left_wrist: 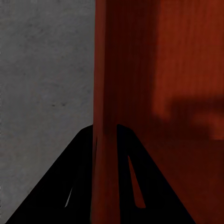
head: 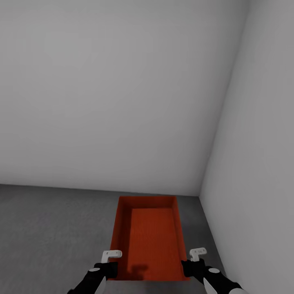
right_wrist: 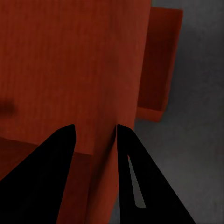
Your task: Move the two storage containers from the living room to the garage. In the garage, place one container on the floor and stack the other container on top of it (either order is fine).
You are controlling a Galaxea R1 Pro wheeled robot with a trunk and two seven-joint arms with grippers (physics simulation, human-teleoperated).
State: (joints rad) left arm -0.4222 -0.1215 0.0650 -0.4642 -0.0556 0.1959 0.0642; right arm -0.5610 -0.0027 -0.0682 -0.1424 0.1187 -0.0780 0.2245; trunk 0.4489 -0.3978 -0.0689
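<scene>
1. The robot is standing in the garage, facing a corner where two plain pale grey walls [head: 122,90] are meeting above the dark grey concrete floor [head: 49,228].
2. An orange-red storage container [head: 149,241] is being held in front of the robot, near the corner, with its open side up and its ribbed bottom visible from the head view.
3. The left gripper [head: 107,267] is gripping the container's left wall near the robot's end; in the left wrist view the two dark fingers [left_wrist: 135,186] are sitting on both sides of this wall, closed on it.
4. The right gripper [head: 192,265] is gripping the right wall in the same way; in the right wrist view its fingers [right_wrist: 133,186] are clamped with the wall between them.
5. In the right wrist view, a second orange-red container [right_wrist: 161,65] is showing below and beyond the held one, lying on the floor and partly covered by it.
6. I cannot tell whether the held container is touching the lower one or is hanging just above it.
7. A soft shadow is lying on the held container's bottom, near the robot's end.
</scene>
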